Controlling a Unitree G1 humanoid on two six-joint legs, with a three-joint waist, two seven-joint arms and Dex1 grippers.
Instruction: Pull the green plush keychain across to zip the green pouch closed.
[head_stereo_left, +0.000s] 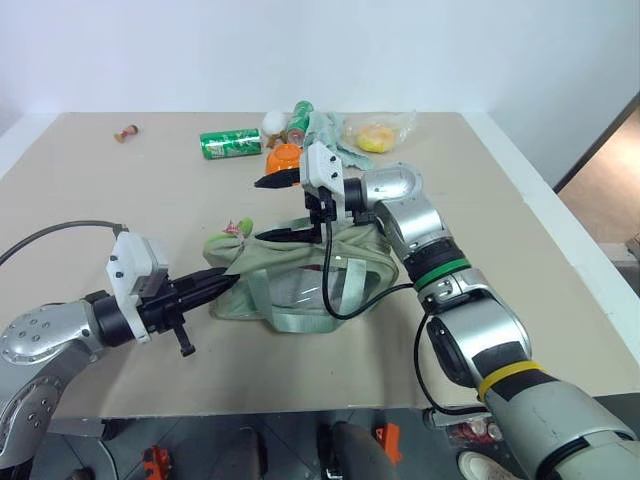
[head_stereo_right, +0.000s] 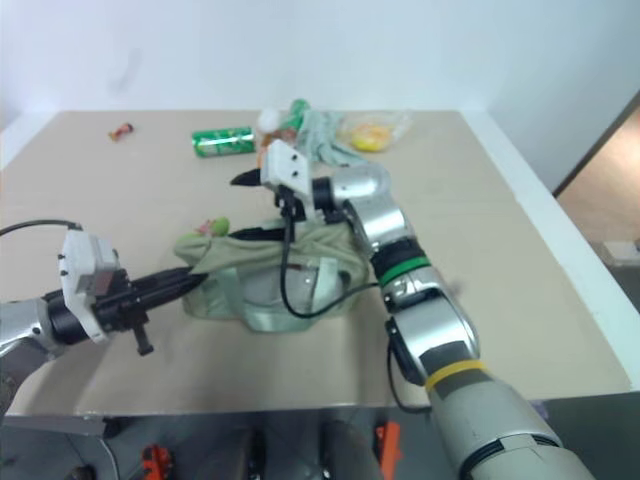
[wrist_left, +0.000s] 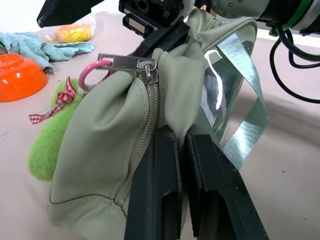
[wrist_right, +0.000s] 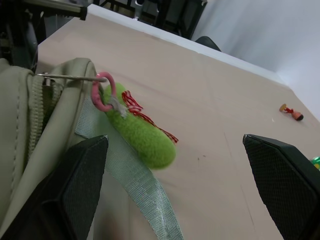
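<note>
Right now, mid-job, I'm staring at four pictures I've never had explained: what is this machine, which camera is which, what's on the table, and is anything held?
It is a two-armed humanoid robot, each arm ending in a gripper of two black fingers. Two pictures come from the head camera, looking down over the arms. The other two come from cameras on the wrists, looking along each gripper's fingers.

On the table sits the green pouch, with the green plush keychain hanging by a pink ring from its zipper pull. Further back lie a green soda can, an orange bowl, a pale blue-green cloth and a bag with something yellow.

The left gripper is shut, pinching the pouch's end by the zipper. The right gripper is wide open beside the pouch, facing the keychain and holding nothing.
</note>
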